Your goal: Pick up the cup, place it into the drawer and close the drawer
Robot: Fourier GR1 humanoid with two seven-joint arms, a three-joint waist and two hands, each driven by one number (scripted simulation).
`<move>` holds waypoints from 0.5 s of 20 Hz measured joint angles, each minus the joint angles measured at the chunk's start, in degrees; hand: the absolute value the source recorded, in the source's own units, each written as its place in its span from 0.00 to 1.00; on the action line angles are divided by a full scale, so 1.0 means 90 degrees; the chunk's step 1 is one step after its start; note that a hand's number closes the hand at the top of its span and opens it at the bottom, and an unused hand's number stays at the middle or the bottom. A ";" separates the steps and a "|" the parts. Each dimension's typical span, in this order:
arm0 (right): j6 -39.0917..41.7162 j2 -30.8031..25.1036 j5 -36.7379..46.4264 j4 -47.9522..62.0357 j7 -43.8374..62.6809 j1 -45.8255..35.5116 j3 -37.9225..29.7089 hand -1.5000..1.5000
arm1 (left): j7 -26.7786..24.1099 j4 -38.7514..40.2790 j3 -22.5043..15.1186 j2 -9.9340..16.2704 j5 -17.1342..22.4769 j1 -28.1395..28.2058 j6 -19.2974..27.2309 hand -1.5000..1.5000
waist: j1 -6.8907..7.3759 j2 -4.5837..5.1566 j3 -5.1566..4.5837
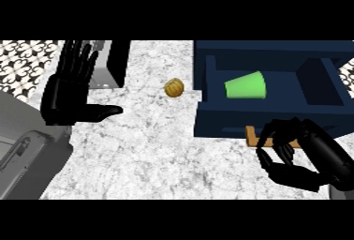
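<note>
Green tapered cup (246, 86) on side inside boxy navy drawer (266, 119).

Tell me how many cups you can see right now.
1. A green cup lies on its side inside the open blue drawer, above the right hand. No others are visible.

The bench (152, 150) has a mottled pale-grey stone top. A small brown nut (174, 87) lies on it near twelve o'clock, and a dark-blue drawer box (269, 123) sits at two o'clock.
</note>
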 measured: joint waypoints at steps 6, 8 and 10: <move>-0.0682 0.0095 0.1528 0.1180 -0.0644 -0.0241 0.0696 1.00 | -0.0065 -0.0443 0.0408 0.0374 0.0083 0.0831 -0.0486 0.00 | -0.0040 0.0010 0.0002; -0.0866 0.0205 0.1783 0.1760 -0.0810 -0.0514 0.0731 0.00 | -0.0118 -0.0582 0.0535 0.0442 0.0061 0.1160 -0.0668 0.00 | -0.0051 0.0013 0.0003; -0.1110 0.0346 0.2066 0.2384 -0.0954 -0.0780 0.0777 0.00 | -0.0145 -0.0591 0.0680 0.0482 0.0060 0.1370 -0.0879 0.00 | -0.0064 0.0018 0.0002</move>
